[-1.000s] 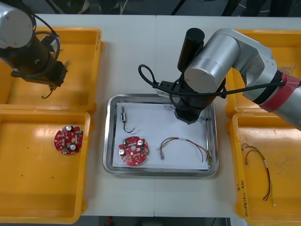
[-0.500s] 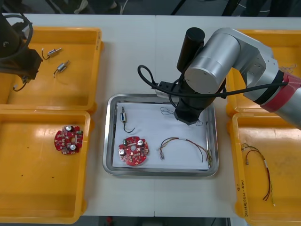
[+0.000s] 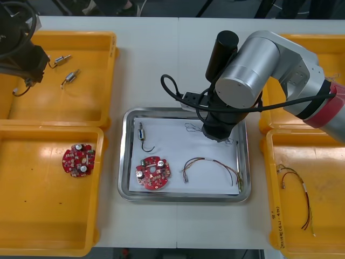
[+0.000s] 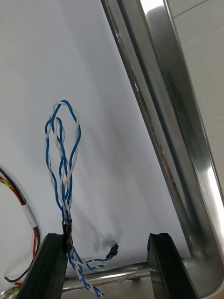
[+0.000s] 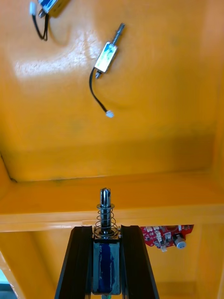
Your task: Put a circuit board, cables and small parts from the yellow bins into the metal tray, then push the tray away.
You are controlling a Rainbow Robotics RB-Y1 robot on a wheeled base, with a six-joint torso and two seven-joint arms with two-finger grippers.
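Observation:
My right gripper (image 3: 216, 132) hangs over the far right part of the metal tray (image 3: 125, 156), and it stands open (image 4: 105, 240). The twisted blue and white cable (image 4: 63, 154) lies loose on the tray's white lining beside one finger (image 4: 49, 266); it is a thin tangle (image 3: 191, 128) in the front view. Also in the tray are a red circuit board (image 3: 153, 172), a small metal part (image 3: 142, 135) and a red and yellow cable (image 3: 210, 164). My left gripper (image 3: 28, 73) is above the far left yellow bin (image 3: 108, 81), shut on a small metal part with a spring (image 5: 105, 219).
Two more small metal parts (image 3: 62, 58) (image 3: 70, 77) lie in the far left bin. The near left bin (image 3: 32, 216) holds a second circuit board (image 3: 78, 160). A red and yellow cable (image 3: 296, 194) lies in the near right bin (image 3: 323, 162).
The right gripper has opened and let go of the blue and white cable in the tray. The left arm has moved left with its small part, uncovering two parts in the bin.

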